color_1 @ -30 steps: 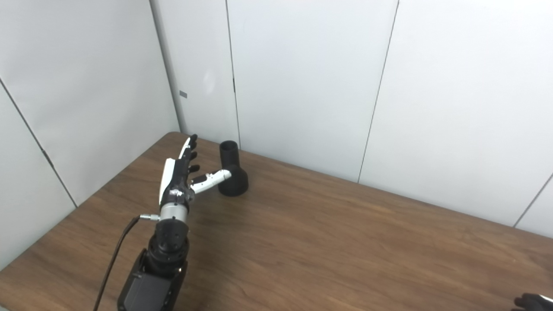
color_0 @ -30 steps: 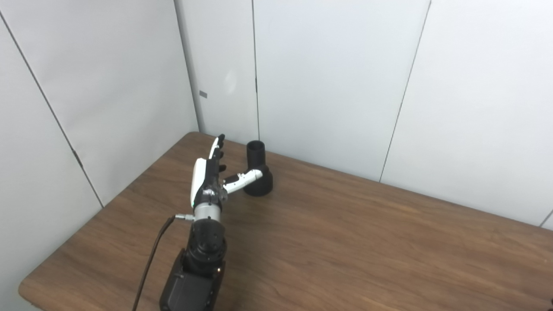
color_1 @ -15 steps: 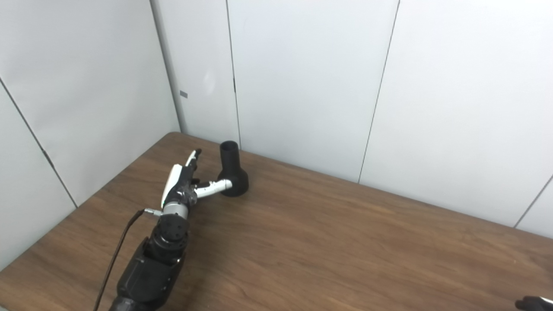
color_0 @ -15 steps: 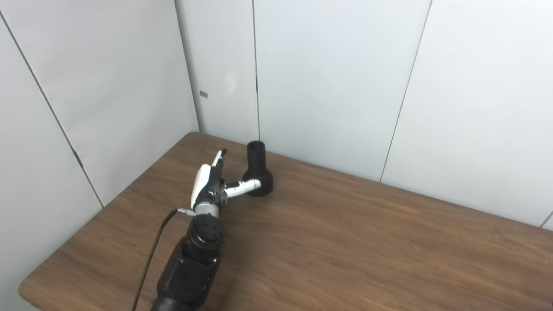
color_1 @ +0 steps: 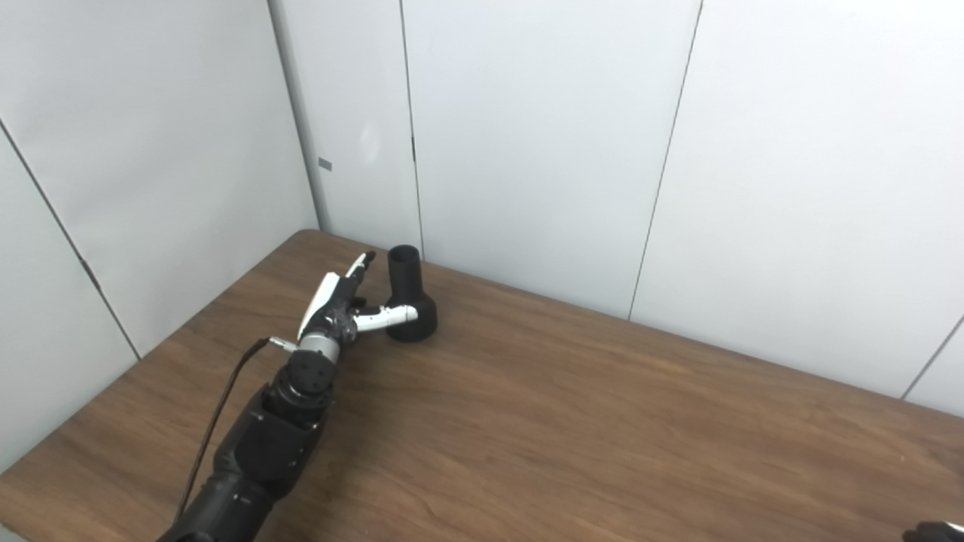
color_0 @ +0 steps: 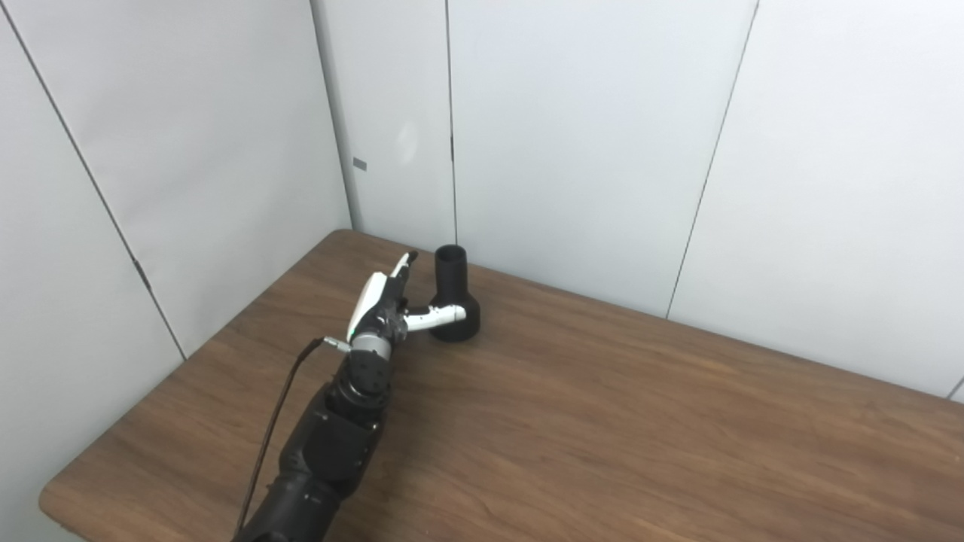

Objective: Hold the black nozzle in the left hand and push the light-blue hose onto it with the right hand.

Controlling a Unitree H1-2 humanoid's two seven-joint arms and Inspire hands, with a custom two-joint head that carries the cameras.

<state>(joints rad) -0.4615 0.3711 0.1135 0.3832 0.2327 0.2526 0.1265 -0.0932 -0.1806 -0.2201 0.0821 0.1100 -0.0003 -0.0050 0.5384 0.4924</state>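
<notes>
Black nozzle (color_0: pixel 453 297): upright on worktop (color_0: pixel 602 421), far left corner, ungrasped. Left hand (color_0: pixel 385 307): fingers spread, empty, just beside nozzle, thumb at its base. Light-blue hose not visible; right hand (color_1: pixel 934 533) barely in frame, state unclear; grasp and fitting outstanding.

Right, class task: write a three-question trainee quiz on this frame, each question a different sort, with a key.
1. True or false: the nozzle lies on its side on the table.
2. The left hand is: A) shut on the nozzle, B) open beside the nozzle, C) flat on the table far from it.
3. Fill in: the light-blue hose is ____ in both views.

Key:
1. False; it stands upright, wide end down.
2. B; fingers apart, thumb reaching across the nozzle's base, nothing gripped yet.
3. Not visible. Only a dark bit of the right hand shows at the corner, so its state cannot be told.
</notes>
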